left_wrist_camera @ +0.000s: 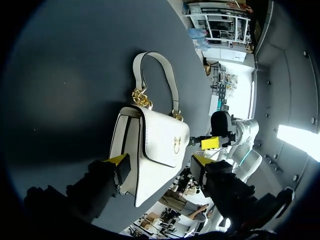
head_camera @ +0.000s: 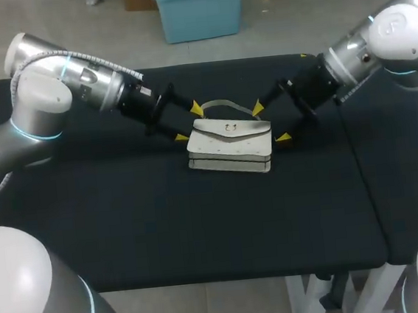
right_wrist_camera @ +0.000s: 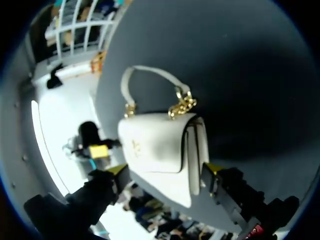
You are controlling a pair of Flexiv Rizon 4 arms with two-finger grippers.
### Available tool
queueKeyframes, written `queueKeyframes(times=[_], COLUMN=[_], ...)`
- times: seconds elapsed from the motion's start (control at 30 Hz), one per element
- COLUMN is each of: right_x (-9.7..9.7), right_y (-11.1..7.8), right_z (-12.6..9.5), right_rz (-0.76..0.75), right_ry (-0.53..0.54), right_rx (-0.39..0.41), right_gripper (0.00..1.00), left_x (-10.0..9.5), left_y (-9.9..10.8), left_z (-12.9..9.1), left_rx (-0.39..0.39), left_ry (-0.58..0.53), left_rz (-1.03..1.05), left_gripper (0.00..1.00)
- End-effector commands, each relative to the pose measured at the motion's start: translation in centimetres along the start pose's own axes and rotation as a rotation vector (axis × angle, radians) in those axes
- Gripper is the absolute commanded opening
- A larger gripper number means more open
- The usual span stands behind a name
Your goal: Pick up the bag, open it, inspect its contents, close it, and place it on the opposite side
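– Bag placement from overhead, please?

– Lying on its back mid-bench, the bag [head_camera: 230, 145] has its flap shut and facing up and its handle [head_camera: 222, 105] flopped toward the far side. The left arm [head_camera: 76, 84] comes to its left end and the right arm [head_camera: 362, 49] to its right end. Both sets of jaws are spread and straddle those ends, I judge so the bag can be lifted level from the bench [head_camera: 126, 223].

– And the left wrist view?

– The bag [left_wrist_camera: 155, 145] sits between the left jaws. One fingertip [left_wrist_camera: 120, 161] is against its underside edge, while the other stands just clear of the flap, so nothing is clamped. The clasp [left_wrist_camera: 176, 142] is fastened.

– Right wrist?

– The bag [right_wrist_camera: 155, 150] fills the gap between the right jaws, which are wide apart beside flap and base. I see no firm pinch. The gold chain [right_wrist_camera: 182, 106] lies ahead of them, out of the way.

– So where are we?

– Pick-up not yet made, I'd say. Opening and inspection come after.
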State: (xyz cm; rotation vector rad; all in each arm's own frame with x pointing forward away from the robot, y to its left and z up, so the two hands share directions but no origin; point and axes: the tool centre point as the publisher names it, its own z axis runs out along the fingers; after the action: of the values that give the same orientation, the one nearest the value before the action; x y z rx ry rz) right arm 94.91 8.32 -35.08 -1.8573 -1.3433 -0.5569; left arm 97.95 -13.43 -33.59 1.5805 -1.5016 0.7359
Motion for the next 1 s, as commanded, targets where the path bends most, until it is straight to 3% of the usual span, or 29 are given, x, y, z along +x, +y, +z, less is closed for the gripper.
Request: queueKeyframes(times=[0.03,0.4,0.47,0.5,0.6,0.63,0.67,0.7,0.73,0.8,1.0], right_x=[-0.2,-0.3,-0.3,-0.3,-0.4,-0.4,-0.4,-0.5,-0.5,-0.6,-1.3], right_y=[0.0,0.5,0.7,0.7,0.9,0.9,1.0,1.0,1.1,1.2,1.4], right_z=[0.3,1.4,1.7,1.8,2.0,2.1,2.2,2.3,2.4,2.6,2.9], right_rz=[-0.003,-0.003,0.000,0.001,0.005,0.008,0.010,0.011,0.011,0.015,0.039], right_ry=[0.013,0.063,0.067,0.071,0.076,0.079,0.083,0.084,0.084,0.083,0.098], right_rx=[0.000,0.002,0.002,0.004,0.004,0.004,0.005,0.004,0.004,0.003,-0.003], right_gripper=[0.87,0.86,0.86,0.85,0.80,0.63,0.49,0.44,0.35,0.00,0.00], left_x=[-0.2,-0.9,-1.1,-1.2,-1.5,-1.6,-1.7,-1.7,-1.8,-1.9,-2.4], left_y=[-0.7,-1.1,-1.4,-1.4,-1.6,-1.6,-1.6,-1.6,-1.6,-1.6,-1.4], left_z=[0.8,2.1,2.3,2.4,2.5,2.5,2.6,2.6,2.6,2.6,2.7], left_rx=[-0.026,-0.049,-0.046,-0.052,-0.049,-0.049,-0.044,-0.045,-0.045,-0.044,-0.045], left_ry=[0.012,0.023,0.018,0.026,0.025,0.022,0.018,0.019,0.019,0.018,0.020], left_rz=[0.009,0.034,0.030,0.021,0.012,0.008,0.005,0.004,0.004,0.002,0.002], left_gripper=[0.73,0.71,0.65,0.54,0.40,0.31,0.13,0.04,0.00,0.00,0.00])
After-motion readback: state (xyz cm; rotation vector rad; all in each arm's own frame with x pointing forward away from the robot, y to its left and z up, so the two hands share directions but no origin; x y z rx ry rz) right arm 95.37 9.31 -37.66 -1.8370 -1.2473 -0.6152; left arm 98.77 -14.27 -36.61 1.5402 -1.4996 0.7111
